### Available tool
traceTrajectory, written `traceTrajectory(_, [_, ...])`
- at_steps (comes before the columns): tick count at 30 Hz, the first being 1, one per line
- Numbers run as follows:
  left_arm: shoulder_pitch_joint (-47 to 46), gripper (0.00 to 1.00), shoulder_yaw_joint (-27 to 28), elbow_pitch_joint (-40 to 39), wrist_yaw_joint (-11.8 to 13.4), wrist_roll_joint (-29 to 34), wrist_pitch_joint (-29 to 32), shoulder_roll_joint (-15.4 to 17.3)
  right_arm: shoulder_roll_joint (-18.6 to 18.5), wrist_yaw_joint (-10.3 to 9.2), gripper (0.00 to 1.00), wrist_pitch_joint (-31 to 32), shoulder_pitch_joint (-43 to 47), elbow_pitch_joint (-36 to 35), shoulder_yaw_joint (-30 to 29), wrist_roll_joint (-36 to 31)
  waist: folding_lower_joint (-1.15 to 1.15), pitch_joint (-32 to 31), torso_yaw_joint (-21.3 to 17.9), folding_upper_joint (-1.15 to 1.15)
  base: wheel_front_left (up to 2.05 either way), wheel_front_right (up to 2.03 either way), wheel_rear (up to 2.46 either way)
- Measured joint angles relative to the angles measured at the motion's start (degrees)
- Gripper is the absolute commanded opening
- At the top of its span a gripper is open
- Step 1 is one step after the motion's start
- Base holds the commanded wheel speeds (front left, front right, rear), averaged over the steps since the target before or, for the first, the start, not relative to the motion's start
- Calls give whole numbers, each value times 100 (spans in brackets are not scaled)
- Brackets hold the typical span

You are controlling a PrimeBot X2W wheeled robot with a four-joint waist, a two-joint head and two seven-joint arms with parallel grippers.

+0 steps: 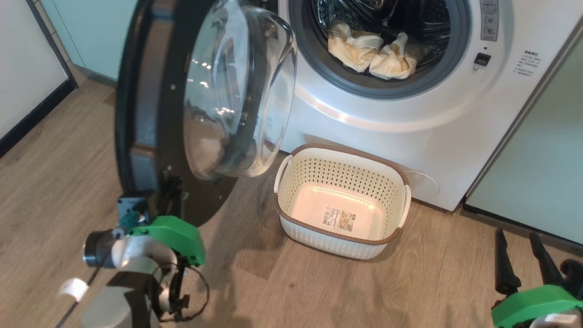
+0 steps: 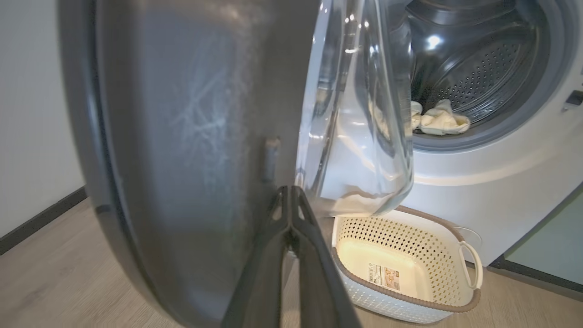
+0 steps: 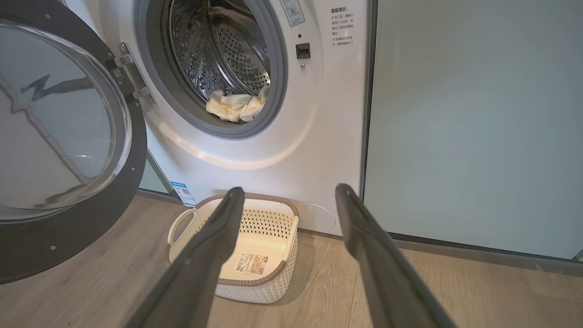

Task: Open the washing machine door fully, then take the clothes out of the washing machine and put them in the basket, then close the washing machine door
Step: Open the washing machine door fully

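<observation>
1. Black and glossy in its ring frame, with a bulging clear glass bowl [image 1: 237, 91] at the centre, the large round washing machine door [image 1: 145, 114] stood open, out to the left of the big white front-loading washing machine [image 1: 387, 127].
2. The left gripper [image 2: 289, 195] had its dark fingers pressed together and held nothing. The tips were at the door's inner face, just beside the bowl. I judged the opening step to be in hand, as a push.
3. The right gripper [image 3: 289, 191] waited with its fingers wide apart and empty, well above the wooden floor [image 3: 501, 291].
4. The soft pale yellow clothes [image 1: 373, 52] lay at the front of the steel drum [image 3: 214, 50]. The cream-white perforated basket [image 1: 339, 149] with a brown rim stood on the floor just before the machine, with no clothes in it.
5. The next move probably called for pushing the door fully aside, then reaching into the drum for the clothes.
</observation>
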Motion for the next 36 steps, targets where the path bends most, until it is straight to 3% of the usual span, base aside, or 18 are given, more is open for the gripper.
traceTrajectory(12, [-397,0,753,723,-64,-289,-165,196,-74,0,100,0,-13,-1,19,0,0,189,-25,0,0,0,0])
traceTrajectory(23, [-770,0,1235,1102,-166,-286,-182,219,-131,0,100,0,-237,-11,57,0,0,490,-55,0,0,0,0])
traceTrajectory(36, [-998,0,2238,1709,-342,-48,-190,268,-268,0,100,0,-381,-22,200,1,1,753,-199,0,0,0,0])
